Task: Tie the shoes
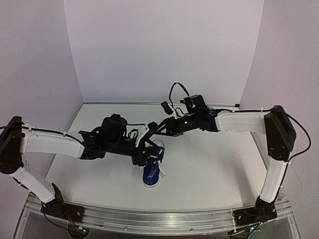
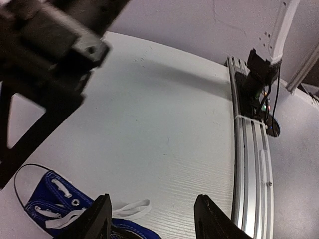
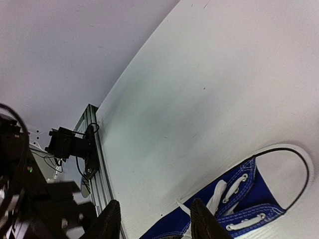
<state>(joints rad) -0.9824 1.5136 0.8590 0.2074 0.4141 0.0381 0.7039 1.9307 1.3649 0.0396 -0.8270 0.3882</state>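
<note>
One blue shoe [image 1: 151,173] lies just below centre on the table [image 1: 214,164] in the top view. Both arms meet over it and hide its upper end. The left gripper [image 2: 152,211] has its jaws apart, with a loose white lace [image 2: 130,208] showing between them. The right gripper [image 3: 155,211] is likewise spread, with the shoe at lower right. The blurred right arm [image 2: 45,45] fills the upper left of the left wrist view. A rail [image 1: 164,218] runs down the right side.

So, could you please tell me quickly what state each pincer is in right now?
Left pincer: open, holding nothing.
Right pincer: open, holding nothing.
</note>
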